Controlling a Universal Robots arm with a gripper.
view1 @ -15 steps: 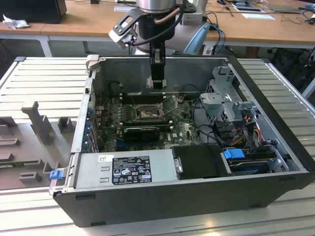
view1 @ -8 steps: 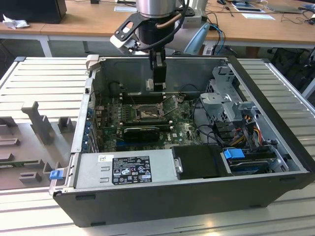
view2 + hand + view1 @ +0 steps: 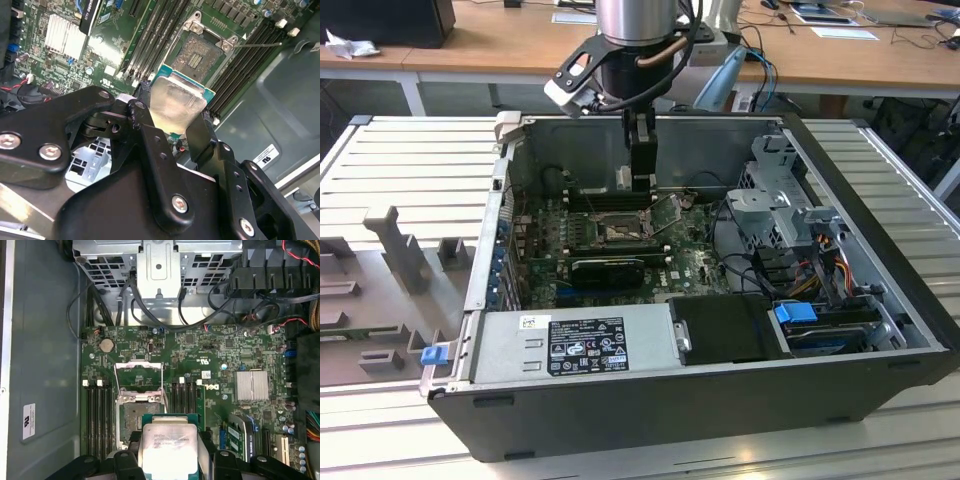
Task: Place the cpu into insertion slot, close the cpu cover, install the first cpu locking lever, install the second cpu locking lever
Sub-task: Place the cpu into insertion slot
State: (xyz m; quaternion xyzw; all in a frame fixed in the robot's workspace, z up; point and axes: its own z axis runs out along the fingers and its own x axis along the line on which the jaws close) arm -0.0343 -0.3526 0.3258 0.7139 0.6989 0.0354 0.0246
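My gripper (image 3: 640, 178) hangs inside the open computer case, shut on the cpu (image 3: 177, 102), a pale silver square on a green carrier board. In both wrist views the black fingers (image 3: 142, 112) press its two opposite edges. The cpu (image 3: 167, 445) hovers above and partly overlaps the insertion slot (image 3: 131, 416), whose grey-gold contact field lies bare (image 3: 196, 55). The cpu cover (image 3: 139, 374) is swung open, standing up on the slot's side toward the drive cage. A thin locking lever (image 3: 260, 45) sticks out beside the slot. In the exterior view the slot (image 3: 615, 232) lies just below the gripper.
Black memory slots (image 3: 100, 415) flank the socket on both sides. A long black card (image 3: 608, 268) lies in front of the socket. A silver heatsink (image 3: 252, 385), the drive cage (image 3: 775, 200) with cables, and the power supply (image 3: 575, 340) ring the motherboard.
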